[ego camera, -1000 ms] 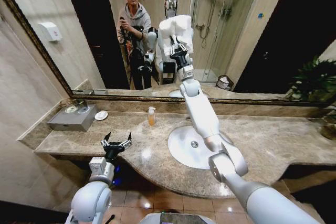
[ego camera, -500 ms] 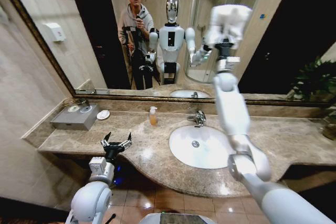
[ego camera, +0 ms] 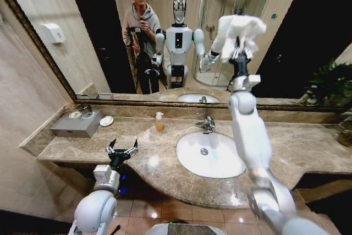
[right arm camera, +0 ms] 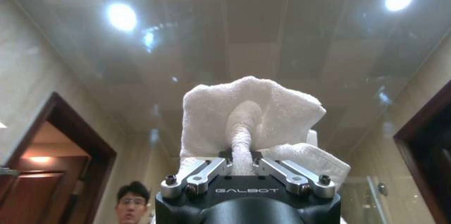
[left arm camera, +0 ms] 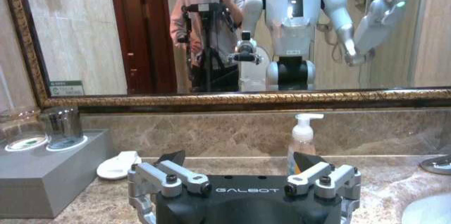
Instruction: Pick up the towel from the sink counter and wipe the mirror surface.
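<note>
At the lower left of the head view we find the left pincer (ego camera: 121,150) idle, just over the front edge of the worktop (ego camera: 159,160), its two fingers spread apart and holding nothing. The left wrist view confirms this: the left pincer (left arm camera: 240,161) stands released, with nothing between the fingers.

On the worktop we count one oval white basin (ego camera: 212,155), empty, with one chrome tap (ego camera: 208,123) behind it. Left of the tap stands one soap dispenser bottle (ego camera: 159,121) holding amber liquid. At the far left sits one grey tray box (ego camera: 75,125) carrying two glass tumblers (left arm camera: 62,127); what they contain we cannot tell. One small white soap dish (ego camera: 106,120) lies just beside the box.

Farther back, the right arm reaches up to the upper right of the frame. The right pincer (ego camera: 237,54) is clenched on the towel (ego camera: 237,30), which is bunched against the mirror (ego camera: 308,37). In the right wrist view the right pincer (right arm camera: 243,165) grips one fold of the towel (right arm camera: 246,115) between its two fingers.
</note>
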